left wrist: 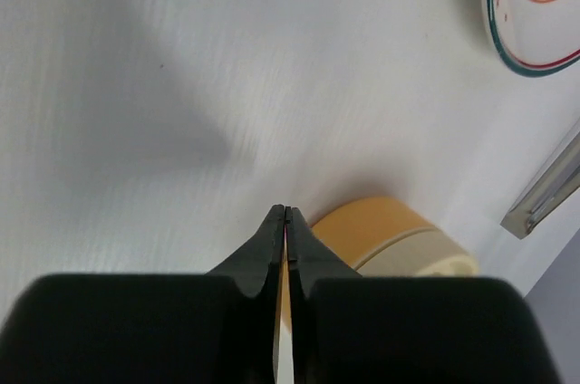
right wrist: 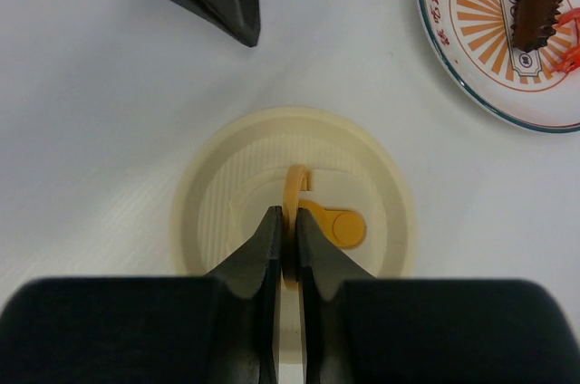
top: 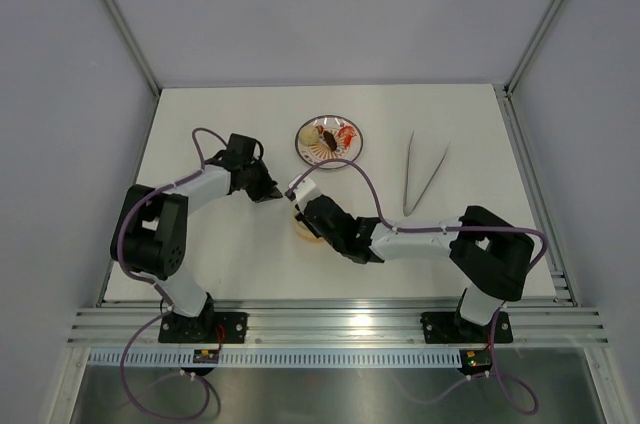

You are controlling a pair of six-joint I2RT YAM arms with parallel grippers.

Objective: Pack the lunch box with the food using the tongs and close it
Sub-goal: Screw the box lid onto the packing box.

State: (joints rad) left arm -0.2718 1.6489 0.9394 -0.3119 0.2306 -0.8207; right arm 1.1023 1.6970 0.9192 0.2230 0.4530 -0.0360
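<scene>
Lunch box and right gripper meet at the lid. The gripper's two black, wedge-shaped fingers are pinched on the thin orange loop handle that stands up from the lid's middle. Beside the loop lies a small flat orange tab with a round end. The lid is a cream plastic disc, finely ribbed across its sunken centre, with a smooth raised rim. It covers the tub in the right wrist view.

From the left wrist, the tub shows as a low rounded wall, tan-yellow shading to cream. It sits just right of the left gripper, whose tapered black fingers are pressed tip to tip with nothing between them.

Both rest at the near middle of the matte white table. Farther back is the round plate, glossy, with orange ray patterning and a dark rim. It carries the food: a ridged brown piece, a pale cream piece and red-orange bits. The tongs, slim silver metal in a narrow V, lie well apart to the right.
</scene>
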